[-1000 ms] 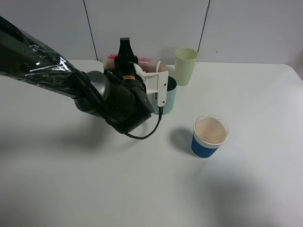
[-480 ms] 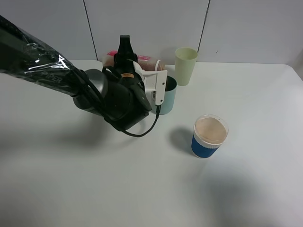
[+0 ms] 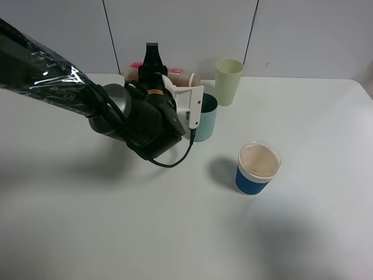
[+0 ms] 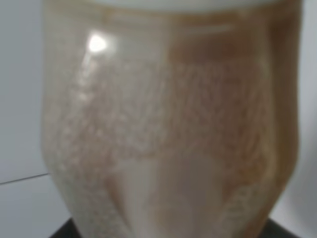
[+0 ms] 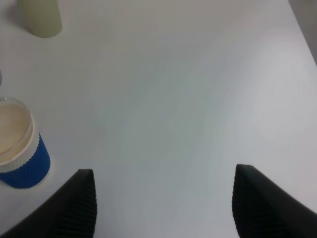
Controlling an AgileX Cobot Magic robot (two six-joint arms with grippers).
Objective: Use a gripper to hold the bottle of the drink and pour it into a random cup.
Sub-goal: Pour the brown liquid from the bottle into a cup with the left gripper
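1. The table (image 3: 303, 116) carried three cups, with the teal cup (image 3: 205, 121) as the target.
2. The left arm (image 3: 46, 76) reached in from the left of the teal cup, and its wrist hid the cup's left side.
3. The left gripper (image 3: 154, 73) was clamped on the bottle (image 3: 185, 78).
4. The right gripper (image 5: 163, 208) hung empty with its fingers apart, well to the right of the teal cup.
5. A blue-sleeved lidded cup (image 3: 257, 168) sat near the teal cup's front right, and a pale green cup (image 3: 228, 81) stood just behind it.
6. The bottle lay on its side off the table, one end just above the teal cup's back rim.
7. Grasping and tipping looked done. No stream showed and the cup's inside was hidden, so the pour likely remained to finish.
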